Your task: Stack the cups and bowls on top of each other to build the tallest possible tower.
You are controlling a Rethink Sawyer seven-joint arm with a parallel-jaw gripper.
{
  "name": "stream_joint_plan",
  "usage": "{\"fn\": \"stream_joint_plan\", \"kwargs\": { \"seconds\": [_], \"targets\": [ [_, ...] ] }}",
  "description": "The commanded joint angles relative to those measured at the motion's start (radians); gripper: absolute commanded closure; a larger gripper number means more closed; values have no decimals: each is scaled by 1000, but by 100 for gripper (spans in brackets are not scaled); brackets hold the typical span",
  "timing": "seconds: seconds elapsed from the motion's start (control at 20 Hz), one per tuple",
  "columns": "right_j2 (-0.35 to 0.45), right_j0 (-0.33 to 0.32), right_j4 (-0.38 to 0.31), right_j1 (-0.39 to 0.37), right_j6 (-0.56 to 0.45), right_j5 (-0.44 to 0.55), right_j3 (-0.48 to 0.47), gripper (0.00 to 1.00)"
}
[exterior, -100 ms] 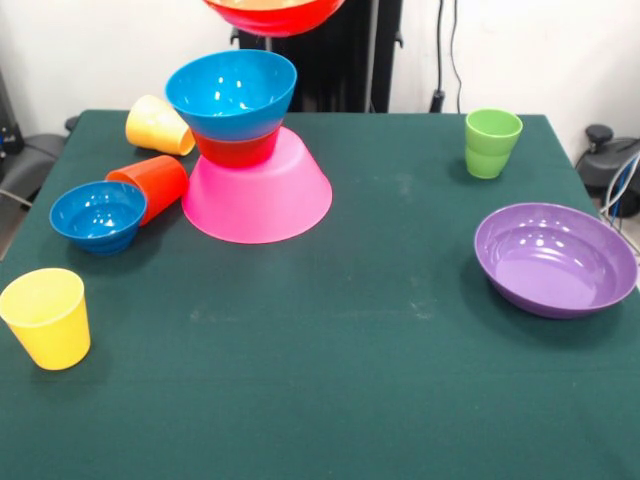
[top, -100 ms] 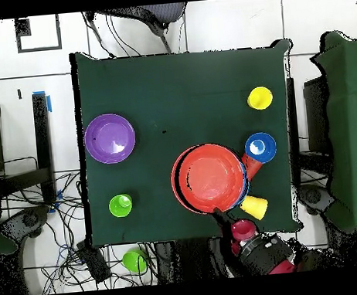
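**Q:** Jaws first: what are they doing?

**A:** Jaws are closed on the rim of a bowl. The wide shallow orange bowl (exterior, -100 ms: 273,14) hangs in the air at the top of the front view, right above the tower (exterior, -100 ms: 250,150), so I judge the arm (top, -100 ms: 261,253) is carrying it.

**Q:** How far along is the build?

**A:** Three pieces are stacked. The large pink bowl (exterior, -100 ms: 257,195) sits upside down on the tabletop (exterior, -100 ms: 350,350) as base, the small orange bowl (exterior, -100 ms: 236,151) on it, and the medium blue bowl (exterior, -100 ms: 232,92) on top, mouth up. From overhead the shallow orange bowl covers the stack. Six pieces are left on the tabletop.

**Q:** Which ones, and how do they lie?

**A:** The purple bowl (exterior, -100 ms: 556,258) rests mouth up, well apart from the tower. The small blue bowl (exterior, -100 ms: 98,215) is mouth up near the base. The orange-red cup (exterior, -100 ms: 152,186) lies on its side between them, long axis along the tabletop, mouth towards the small blue bowl. One yellow cup (exterior, -100 ms: 158,125) also lies tipped over behind it. The other yellow cup (exterior, -100 ms: 47,317) and the green cup (exterior, -100 ms: 492,142) stand upright, mouths up.
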Motion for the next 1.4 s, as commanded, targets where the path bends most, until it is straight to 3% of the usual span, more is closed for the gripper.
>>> {"fn": "stream_joint_plan", "kwargs": {
  "seconds": [0.05, 0.7, 0.9, 1.4],
  "targets": [
    [123, -22, -24, 28, -263, 60, 52, 100],
    [145, -30, -51, 22, -285, 76, 85, 100],
    [129, 8, -85, -2, -181, 51, 80, 100],
    [165, -11, -87, 18, -165, 49, 41, 100]
  ]
}}
